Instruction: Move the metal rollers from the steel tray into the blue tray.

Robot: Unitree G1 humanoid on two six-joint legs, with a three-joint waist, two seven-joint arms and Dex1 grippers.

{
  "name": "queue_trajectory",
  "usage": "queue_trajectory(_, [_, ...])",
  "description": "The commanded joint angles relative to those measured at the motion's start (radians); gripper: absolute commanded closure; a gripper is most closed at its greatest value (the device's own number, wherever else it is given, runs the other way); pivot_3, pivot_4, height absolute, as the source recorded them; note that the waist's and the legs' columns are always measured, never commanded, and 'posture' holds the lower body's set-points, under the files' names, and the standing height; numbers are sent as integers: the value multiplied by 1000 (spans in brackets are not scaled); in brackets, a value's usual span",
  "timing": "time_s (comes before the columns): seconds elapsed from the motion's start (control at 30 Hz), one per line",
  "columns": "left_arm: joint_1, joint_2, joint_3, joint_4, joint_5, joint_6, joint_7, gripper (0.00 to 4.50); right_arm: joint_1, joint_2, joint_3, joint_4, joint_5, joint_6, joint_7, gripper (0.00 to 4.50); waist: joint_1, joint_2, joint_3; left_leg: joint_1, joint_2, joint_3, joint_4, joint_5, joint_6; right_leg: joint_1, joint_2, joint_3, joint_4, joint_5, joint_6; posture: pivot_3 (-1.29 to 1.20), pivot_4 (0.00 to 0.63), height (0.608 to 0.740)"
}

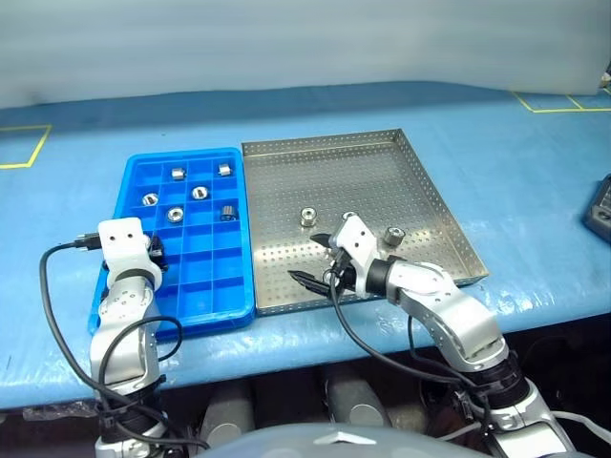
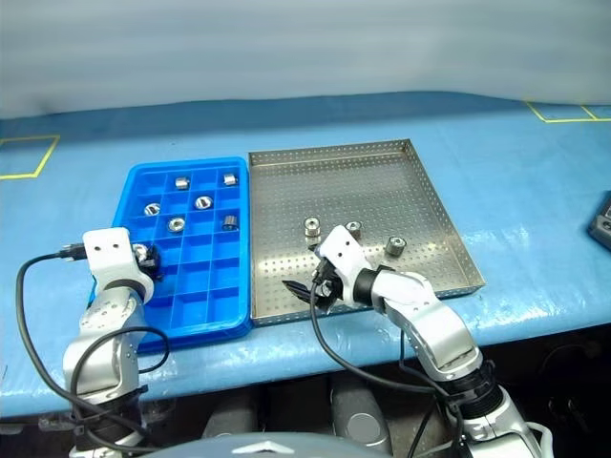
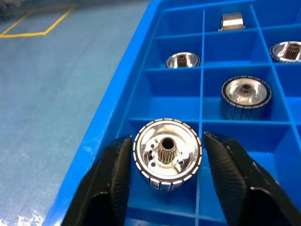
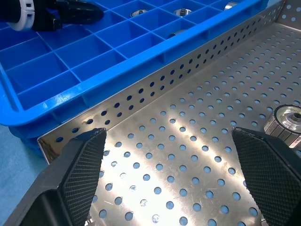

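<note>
Three metal rollers point(image 1: 309, 217) lie on the steel tray point(image 1: 382, 162), just beyond the right gripper point(image 1: 318, 258), whose fingers are wide apart and hold nothing. This arm is clearly the nearer one to them. Each roller stands with its hole upward. The left gripper point(image 3: 167, 162) is over the blue tray point(image 1: 136, 181); its fingers stand just beside a roller that seems to rest in a compartment.

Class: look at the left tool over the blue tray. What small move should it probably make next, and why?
Probably close the left tool's fingers. Its fingers stand apart either side of a roller that sits in a compartment of the blue tray, so they can grip it; three rollers wait in the steel tray.
</note>
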Motion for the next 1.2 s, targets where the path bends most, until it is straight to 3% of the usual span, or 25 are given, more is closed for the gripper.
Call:
queue_trajectory(0.03, [-45,9,-13,-48,-35,-78,-41,181,-10,8,-9,-27,3,-12,-1,0,4,0,0,-1,0,0,0,0,0,0,0,0,0,0,0,-67,150,740])
queue_trajectory(0.07, [-51,11,-17,-49,-39,-90,-47,14,-10,9,-9,-27,3,-12,-1,0,4,0,0,-1,0,0,0,0,0,0,0,0,-1,0,0,-67,150,740])
queue_trajectory(0.33, [-233,81,-148,-23,-214,-154,-315,14,13,4,-45,-35,8,-11,-20,0,2,0,0,-1,0,0,0,0,0,0,-1,0,-2,0,0,-77,150,740])
queue_trajectory(0.53, [-371,168,-301,145,-259,-61,-488,14,43,-13,-79,-51,9,-5,-35,0,-5,0,0,-1,0,0,-1,0,0,-1,1,0,-1,2,3,-103,150,740])
queue_trajectory(0.8, [-542,163,-476,448,-219,-141,-642,14,102,-38,-119,-89,5,5,-61,0,-18,0,0,-2,0,0,-1,0,0,-1,0,0,-2,2,4,-168,150,740])
queue_trajectory(1.0, [-599,137,-553,639,-142,-213,-652,14,126,-32,-131,-109,8,6,-87,0,-51,0,0,-2,0,0,-2,0,0,-2,0,0,-2,2,3,-203,150,740])
queue_trajectory(1.2, [-630,86,-532,736,-98,-226,-581,14,142,-32,-138,-128,12,11,-105,0,-72,0,0,-2,0,0,-2,0,0,-2,0,1,-2,2,4,-220,150,740])
